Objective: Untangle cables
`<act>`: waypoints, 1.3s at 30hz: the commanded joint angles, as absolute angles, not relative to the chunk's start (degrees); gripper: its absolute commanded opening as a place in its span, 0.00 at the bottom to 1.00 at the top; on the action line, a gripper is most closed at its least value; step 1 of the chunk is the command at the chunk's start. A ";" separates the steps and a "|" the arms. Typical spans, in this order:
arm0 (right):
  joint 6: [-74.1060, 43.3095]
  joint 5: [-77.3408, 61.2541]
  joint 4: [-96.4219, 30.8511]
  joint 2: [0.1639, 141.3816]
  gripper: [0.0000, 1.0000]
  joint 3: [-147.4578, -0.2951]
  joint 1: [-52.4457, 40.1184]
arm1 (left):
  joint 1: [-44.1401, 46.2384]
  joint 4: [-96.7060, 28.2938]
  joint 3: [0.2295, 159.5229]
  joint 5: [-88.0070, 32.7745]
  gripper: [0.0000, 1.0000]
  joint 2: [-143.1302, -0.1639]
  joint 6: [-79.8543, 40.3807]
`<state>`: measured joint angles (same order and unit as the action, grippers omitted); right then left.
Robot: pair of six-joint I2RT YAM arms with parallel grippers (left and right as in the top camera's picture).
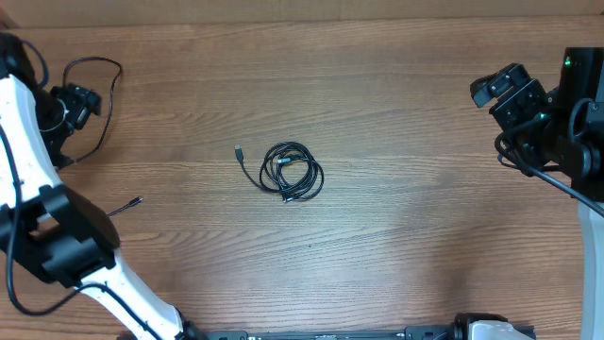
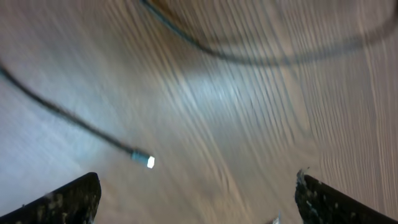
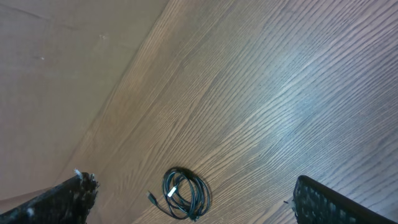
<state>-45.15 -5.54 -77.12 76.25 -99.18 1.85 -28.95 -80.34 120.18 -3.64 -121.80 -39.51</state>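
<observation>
Black cables [image 1: 291, 172] lie coiled in one bundle on the wooden table [image 1: 396, 113]. A silvery-tipped cord [image 2: 149, 162] lies apart. The left gripper [image 2: 198, 190] and right gripper [image 3: 193, 183] are both spread and empty.

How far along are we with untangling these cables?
Partly done, it seems: one cord with a silvery tip lies apart towards the left side of the table. Nothing is in hand: the left gripper and right gripper are both open and empty. Left to do: the coiled bundle at the centre is still looped on itself, with one plug end sticking out.
</observation>
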 commanded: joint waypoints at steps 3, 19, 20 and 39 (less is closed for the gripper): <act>-44.69 -4.95 -76.86 76.01 1.00 -99.37 2.00 | -30.59 -75.16 119.94 -2.98 0.99 -128.11 -45.04; -44.69 -4.97 -76.86 76.01 1.00 -99.37 2.00 | -30.57 -65.23 119.94 -2.50 0.75 -141.21 -56.69; -44.69 -4.95 -76.86 76.01 1.00 -99.37 2.00 | -30.55 -65.06 119.94 -2.52 0.68 -141.60 -56.53; -44.69 -4.95 -76.86 76.01 1.00 -99.37 2.00 | -28.75 -68.64 136.55 -0.84 0.04 -142.69 -40.03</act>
<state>-45.15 -5.54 -77.14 76.25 -99.18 1.85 -30.20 -67.77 129.34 -1.69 -143.09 -45.04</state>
